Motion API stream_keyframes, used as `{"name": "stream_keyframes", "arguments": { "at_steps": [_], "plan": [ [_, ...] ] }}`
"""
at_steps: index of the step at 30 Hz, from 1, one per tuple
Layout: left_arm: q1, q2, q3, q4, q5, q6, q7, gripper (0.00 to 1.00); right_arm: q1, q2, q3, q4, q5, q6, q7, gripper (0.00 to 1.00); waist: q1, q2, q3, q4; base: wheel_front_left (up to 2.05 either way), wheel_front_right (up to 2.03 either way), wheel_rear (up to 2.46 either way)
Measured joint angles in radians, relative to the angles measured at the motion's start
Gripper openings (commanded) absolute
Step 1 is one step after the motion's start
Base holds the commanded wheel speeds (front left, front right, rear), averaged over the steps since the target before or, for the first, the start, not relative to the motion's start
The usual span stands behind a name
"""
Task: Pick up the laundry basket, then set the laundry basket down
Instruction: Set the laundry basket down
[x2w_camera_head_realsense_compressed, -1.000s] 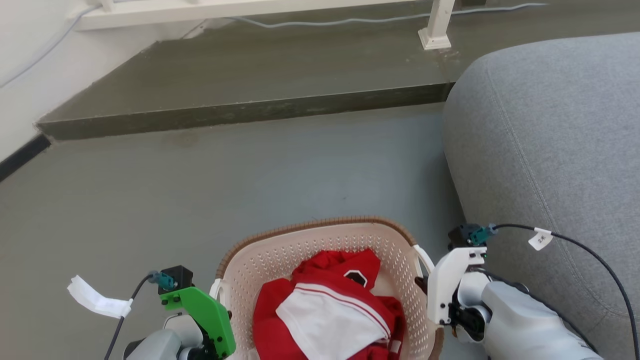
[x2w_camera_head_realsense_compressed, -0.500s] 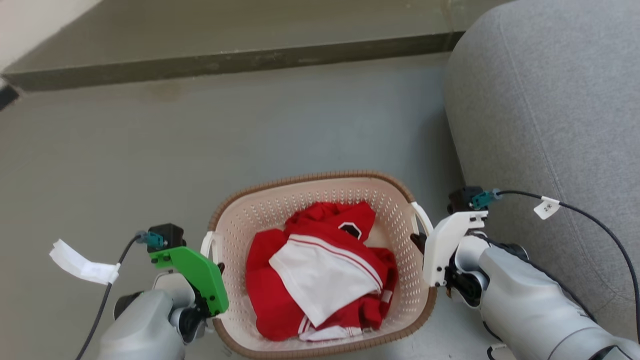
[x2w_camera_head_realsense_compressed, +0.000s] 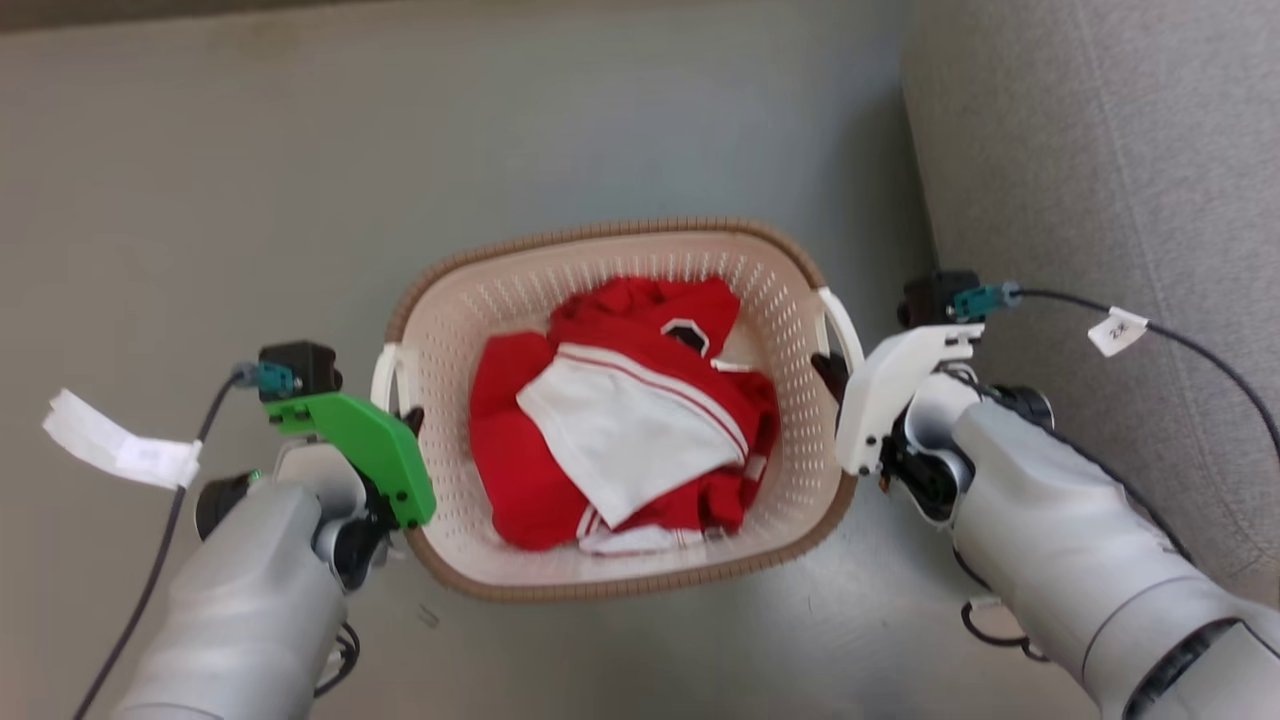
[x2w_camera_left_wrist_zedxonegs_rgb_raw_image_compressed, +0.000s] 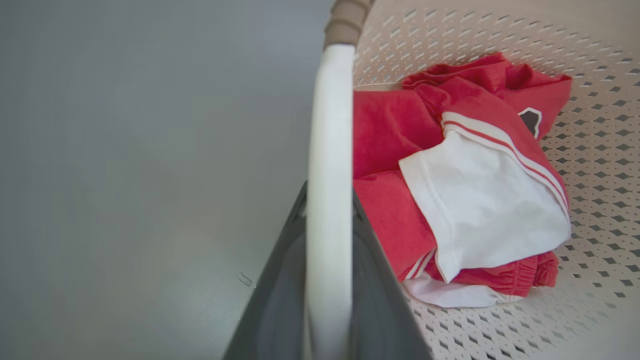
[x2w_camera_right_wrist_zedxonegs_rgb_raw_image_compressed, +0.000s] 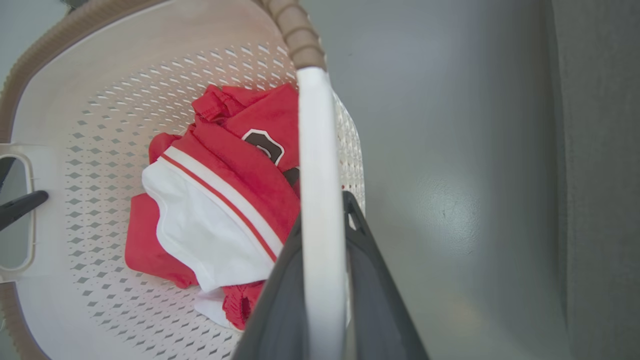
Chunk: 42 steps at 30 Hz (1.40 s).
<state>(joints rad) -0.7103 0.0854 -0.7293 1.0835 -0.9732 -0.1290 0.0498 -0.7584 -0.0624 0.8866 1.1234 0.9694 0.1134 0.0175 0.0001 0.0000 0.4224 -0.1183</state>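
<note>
The laundry basket (x2w_camera_head_realsense_compressed: 600, 268) is seen from above over the grey floor (x2w_camera_head_realsense_compressed: 200, 150), near the floor's right edge, where a grey sofa (x2w_camera_head_realsense_compressed: 1100, 150) stands. Whether its base touches the floor cannot be told. It is held between the two arms, with one gripper at each short end.

The left gripper (x2w_camera_head_realsense_compressed: 410, 422) is clamped on the basket's white left handle (x2w_camera_head_realsense_compressed: 384, 372). In the left wrist view the two dark fingers are seen pressed narrowly against either side of the handle bar, which runs up the middle of that view to the brown rim. The right gripper (x2w_camera_head_realsense_compressed: 826, 366) is closed in the same way on the white right handle (x2w_camera_head_realsense_compressed: 846, 330). In the right wrist view the bar is pinched between the fingers, with the basket's inside to one side and bare floor and the sofa to the other.

The basket's long axis is laid across the robot's front, from the left gripper to the right one, with the handles at its two ends. Its open top is turned straight up towards the head camera, and the rim appears level. A crumpled red and white garment (x2w_camera_head_realsense_compressed: 620, 420) is carried inside, at the middle of the basket's perforated bottom.
</note>
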Motion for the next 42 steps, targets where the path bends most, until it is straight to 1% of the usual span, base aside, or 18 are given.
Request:
{"name": "stream_keyframes", "arguments": {
  "at_steps": [12,19,31,42],
  "plan": [
    [-0.106,0.019,-0.007,-0.006,0.019,0.0,-0.061,0.0,-0.086,0.006,-0.023,0.006,0.001,0.0,-0.079,0.0,0.0001,0.0,0.162,-0.005,0.0,0.0,0.0],
    [-0.156,0.02,-0.008,-0.005,0.039,-0.001,-0.108,0.0,-0.12,0.006,-0.043,0.006,0.016,0.001,-0.13,0.0,0.0,0.0,0.259,-0.006,0.0,0.0,0.0],
    [-0.193,0.019,-0.017,0.014,0.066,-0.002,-0.183,0.0,-0.136,0.006,-0.04,-0.006,0.026,0.001,-0.208,0.0,0.0,0.0,0.407,-0.002,0.0,0.0,0.0],
    [-0.199,0.016,-0.021,0.043,0.071,-0.003,-0.231,0.0,-0.136,0.006,-0.035,-0.023,0.044,0.001,-0.229,0.0,0.0,0.0,0.46,0.003,0.0,0.0,0.0]
  ]
}}
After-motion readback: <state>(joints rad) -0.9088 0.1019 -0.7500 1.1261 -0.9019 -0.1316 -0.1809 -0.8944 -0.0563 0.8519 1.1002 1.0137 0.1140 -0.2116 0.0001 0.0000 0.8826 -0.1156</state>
